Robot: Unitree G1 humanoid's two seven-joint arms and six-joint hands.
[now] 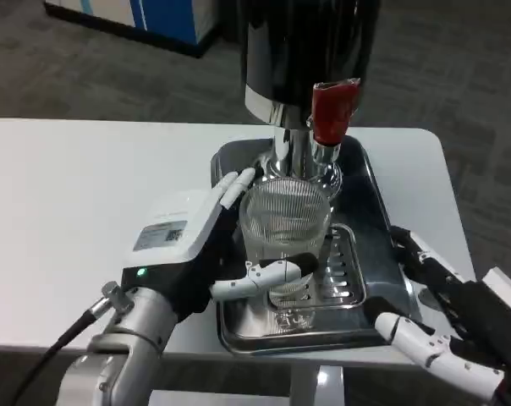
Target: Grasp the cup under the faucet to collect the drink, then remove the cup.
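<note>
A clear ribbed cup [286, 222] stands on the drip grille of the steel tray [370, 216], just below the chrome faucet [291, 150] with its red tap handle [332, 112]. My left hand [206, 244] is open round the cup from its left side, one finger curling across the front low down and other fingertips showing behind the rim. No liquid is visible in the cup. My right hand [446, 326] hovers open at the tray's right front corner, fingers spread, apart from the cup.
The black dispenser body [302, 46] rises above the faucet at the back of the tray. White tabletop [78, 194] stretches to the left. The table's front edge lies close under both hands; grey carpet lies beyond.
</note>
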